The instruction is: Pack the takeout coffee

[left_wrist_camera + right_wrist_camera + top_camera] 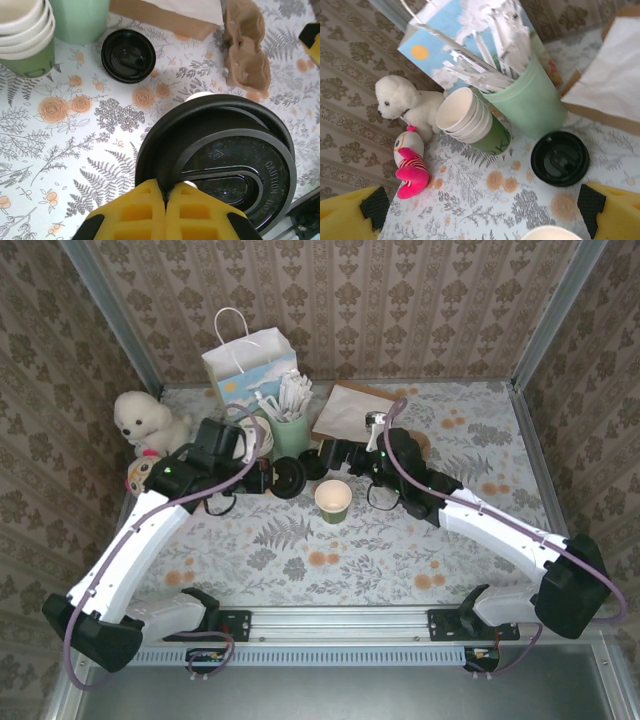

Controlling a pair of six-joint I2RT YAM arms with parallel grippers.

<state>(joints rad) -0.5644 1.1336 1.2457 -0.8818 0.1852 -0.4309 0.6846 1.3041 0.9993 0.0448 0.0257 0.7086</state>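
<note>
Coffee cup (333, 500), lidless, probably light and crushable, stands mid surface (230, 555), best held low around its wall, while the left hand (166, 192) pinches the thin, slick black lid (225, 150) by its rim and the right hand (482, 215) gapes wide.

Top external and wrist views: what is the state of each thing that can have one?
green paper cup: upright, uncovered
held lid: gripped at its rim, not on the green paper cup
left gripper: shut on the held lid
right gripper: open, holding nothing
spare lid: lying loose, untouched
cup stack: nested, upright, lidless
brown cardboard box: lying flat
</note>
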